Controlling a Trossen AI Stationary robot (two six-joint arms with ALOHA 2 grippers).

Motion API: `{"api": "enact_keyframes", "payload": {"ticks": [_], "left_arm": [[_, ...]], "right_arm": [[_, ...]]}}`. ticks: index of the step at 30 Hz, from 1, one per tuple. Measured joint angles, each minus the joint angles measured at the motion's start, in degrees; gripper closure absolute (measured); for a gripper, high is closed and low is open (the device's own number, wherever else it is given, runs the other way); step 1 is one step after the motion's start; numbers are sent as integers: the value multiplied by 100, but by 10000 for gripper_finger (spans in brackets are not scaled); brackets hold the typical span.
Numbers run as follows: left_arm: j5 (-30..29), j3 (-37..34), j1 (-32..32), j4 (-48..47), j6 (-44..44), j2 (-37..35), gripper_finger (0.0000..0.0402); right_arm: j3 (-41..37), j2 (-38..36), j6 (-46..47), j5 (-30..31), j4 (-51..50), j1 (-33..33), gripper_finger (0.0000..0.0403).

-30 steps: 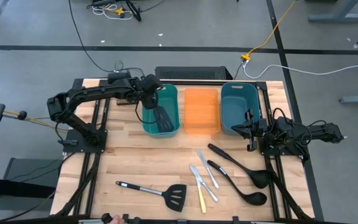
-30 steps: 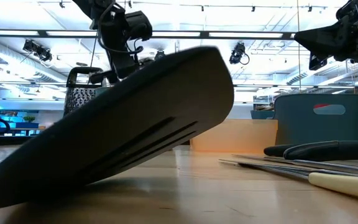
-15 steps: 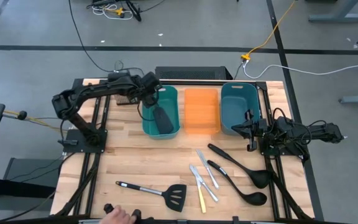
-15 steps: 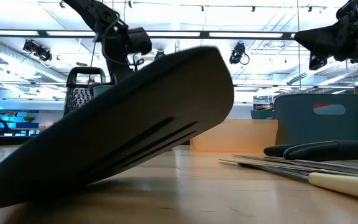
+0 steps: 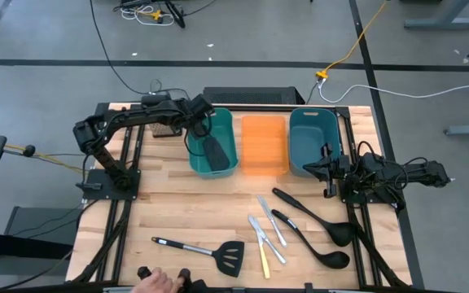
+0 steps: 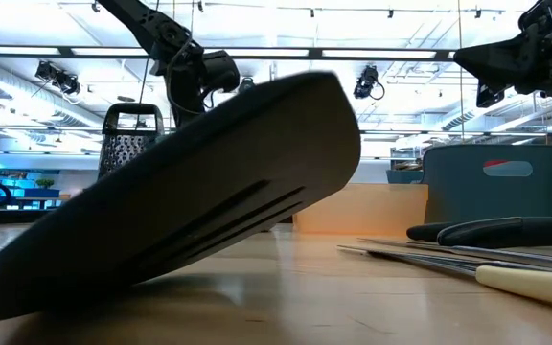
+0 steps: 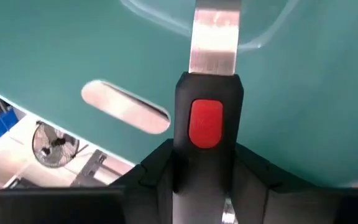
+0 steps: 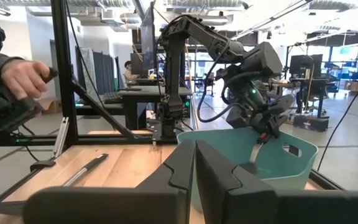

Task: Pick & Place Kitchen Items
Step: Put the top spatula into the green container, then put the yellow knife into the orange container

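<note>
My left gripper [image 5: 199, 110] is above the far end of the left teal bin [image 5: 233, 138], opening around a black slotted spatula whose head [image 5: 212, 155] is down inside the bin. In the left wrist view, the black grip [image 7: 207, 118] with its red button runs into the steel shaft [image 7: 214, 37]. My right gripper [image 5: 326, 168] waits shut by the right teal bin [image 5: 313, 118], touching nothing. The second spatula [image 5: 218, 252], three knives [image 5: 267, 236] and two ladles [image 5: 316, 232] lie flat on the near table. My left gripper has the spatula's black grip [image 7: 207, 155] near its free end between both fingers [image 7: 151, 177]. The fingers lie along the handle. They come from the far-left side, slanting down, and the head points down into the bin. Whether the head rests on the bin floor does not show.
An orange bin [image 5: 265, 145] sits between the two teal bins. A grater-like perforated block [image 6: 123, 144] stands at the far left near my left arm. A person's hand [image 5: 155, 282] is at the near edge. The bare wood between the bins and the utensils is free.
My left gripper shifted slightly toward the far edge, and the spatula's head tipped and sank lower into the left teal bin. A person's hand came further into view at the near edge of the table.
</note>
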Motion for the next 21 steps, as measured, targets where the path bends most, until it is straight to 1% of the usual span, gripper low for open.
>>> {"api": "enact_keyframes", "payload": {"ticks": [2,4,6,8,11,17,19,21], "left_arm": [[-214,56,-50,9,6,0,228],[-407,143,-124,-19,-24,0,201],[-638,305,-227,-215,-65,-21,187],[-865,504,-365,-460,-78,-97,184],[-1029,862,-581,-863,-184,-301,192],[-1487,1657,-1051,-1512,-669,-891,223],[-1502,1934,-1209,-1784,-966,-1169,239],[-1366,2233,-1346,-2121,-1387,-1460,259]], "right_arm": [[0,0,-4,-1,0,1,378],[-1,0,-6,-1,0,2,378],[-1,0,-1,-1,0,0,378],[1,0,-1,-1,0,0,378],[0,0,-1,-1,1,0,378],[1,0,1,-1,2,0,378],[0,0,-1,-1,6,0,378],[-1,0,-1,-1,25,2,378]]}}
